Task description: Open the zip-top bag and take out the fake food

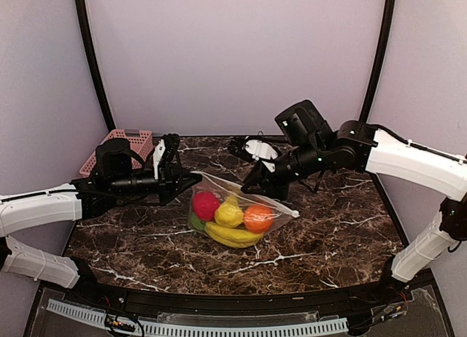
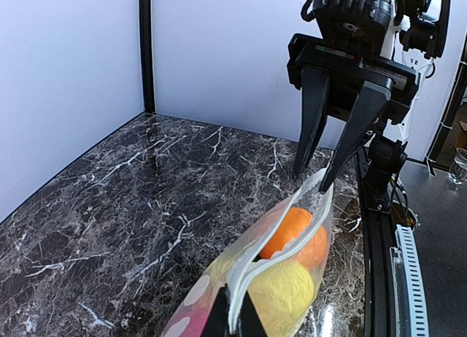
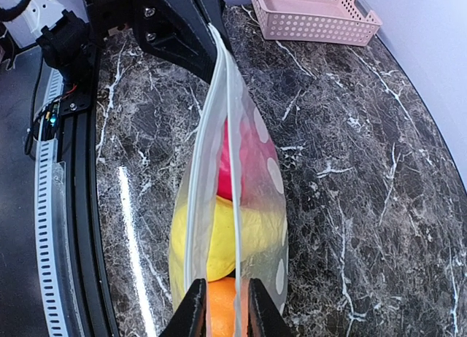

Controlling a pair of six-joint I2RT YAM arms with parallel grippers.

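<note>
Zip-top bag (image 1: 219,187) hangs rim-up over the marble table (image 1: 328,242), fake food (image 1: 230,214) sagging inside. Left gripper (image 2: 232,319) is clamped on one rim corner. Right gripper (image 2: 309,178) straddles the other, pinch unconfirmed. Film looks limp and slick, so grip each lip separately.

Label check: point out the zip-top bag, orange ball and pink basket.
zip-top bag (image 3: 257,206), right wrist view, dotted side face.
orange ball (image 1: 257,218), top view, its middle.
pink basket (image 3: 306,29), right wrist view, front wall.

The zip-top bag (image 3: 255,198) is thin clear plastic film, faintly shiny, and the fake food (image 1: 229,214) inside is smooth glossy plastic. The table (image 1: 328,235) top is polished, dark and marble-patterned, catching glare; the pink basket (image 3: 306,32) is matt perforated plastic.
</note>
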